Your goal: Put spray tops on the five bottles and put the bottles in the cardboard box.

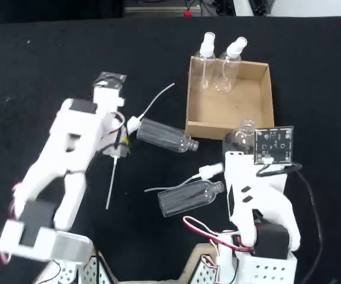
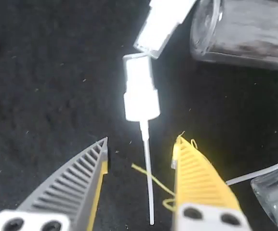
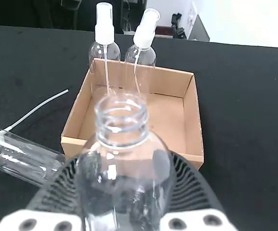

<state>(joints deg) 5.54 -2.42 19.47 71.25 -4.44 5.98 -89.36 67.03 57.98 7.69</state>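
My right fingers [image 3: 189, 190] clamp an uncapped bottle [image 3: 122, 139] upright just before the cardboard box [image 1: 269, 94], neck up to receive a top. My left fingers [image 2: 194, 178] hang wide apart over a spray top [image 2: 139, 96] lying on the worktop [image 2: 42, 72], placed to pinch it.

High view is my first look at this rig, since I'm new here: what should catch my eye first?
The right tool grips an uncapped bottle upright just in front of the cardboard box, where two capped bottles stand at the far wall. The left tool hangs open over a loose spray top lying on the black table.
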